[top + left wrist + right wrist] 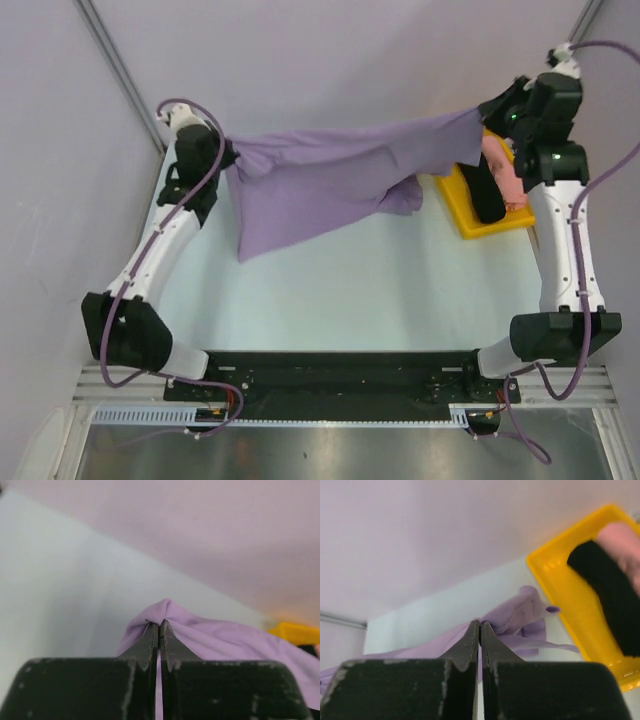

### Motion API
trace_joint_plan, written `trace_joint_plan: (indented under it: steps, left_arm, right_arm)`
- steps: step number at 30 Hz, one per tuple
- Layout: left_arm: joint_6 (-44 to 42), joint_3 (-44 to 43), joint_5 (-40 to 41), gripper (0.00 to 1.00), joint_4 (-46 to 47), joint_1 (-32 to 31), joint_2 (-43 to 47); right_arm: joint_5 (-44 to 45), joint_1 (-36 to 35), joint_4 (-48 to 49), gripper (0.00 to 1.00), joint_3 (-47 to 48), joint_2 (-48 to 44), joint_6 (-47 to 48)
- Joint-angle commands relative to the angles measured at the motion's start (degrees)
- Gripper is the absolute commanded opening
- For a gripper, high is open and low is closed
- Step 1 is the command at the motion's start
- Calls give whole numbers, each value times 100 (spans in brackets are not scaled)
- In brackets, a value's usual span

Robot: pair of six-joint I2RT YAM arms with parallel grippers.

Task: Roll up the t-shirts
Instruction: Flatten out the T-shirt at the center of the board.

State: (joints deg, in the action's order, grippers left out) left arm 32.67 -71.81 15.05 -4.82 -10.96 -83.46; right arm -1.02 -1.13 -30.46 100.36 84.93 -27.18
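Above far edge of pale table [350,300]: light purple soft cotton t-shirt [320,180] hangs stretched between arms, lower part draped on table. Fingers of left gripper [159,630] pinched tight on fabric fold; right gripper [480,630] likewise clamped on opposite edge. Judged light, limp, sags mid-span; hold by corners.

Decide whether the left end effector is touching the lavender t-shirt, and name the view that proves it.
Touching. The left wrist view shows the left end effector shut on the lavender t-shirt, with fabric bunching up right at its closed tips.
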Motion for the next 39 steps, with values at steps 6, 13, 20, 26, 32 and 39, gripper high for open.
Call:
trace_joint_plan:
  steps: [6,13,20,26,32,39]
  left_arm:
    - [-559,-783,-80,0,-1064,94,1559]
    - [-226,772,-941,60,-1619,164,1597]
    - [801,3309,-1022,67,-977,156,2525]
    - [1646,4893,-433,61,-899,156,3581]
    - [1656,4819,-239,63,-55,156,3127]
    - [1410,3816,-3,60,-177,-150,1623]
  right_arm:
    - [-391,490,-910,0,602,-799,-86]
    - [-347,359,-497,0,-2273,-814,81]
    - [-110,-159,-163,0,-2942,94,283]
    - [242,-318,-13,0,-3197,121,336]
    - [269,-362,49,0,-3329,-20,345]
    - [216,-371,154,0,-3461,-108,319]
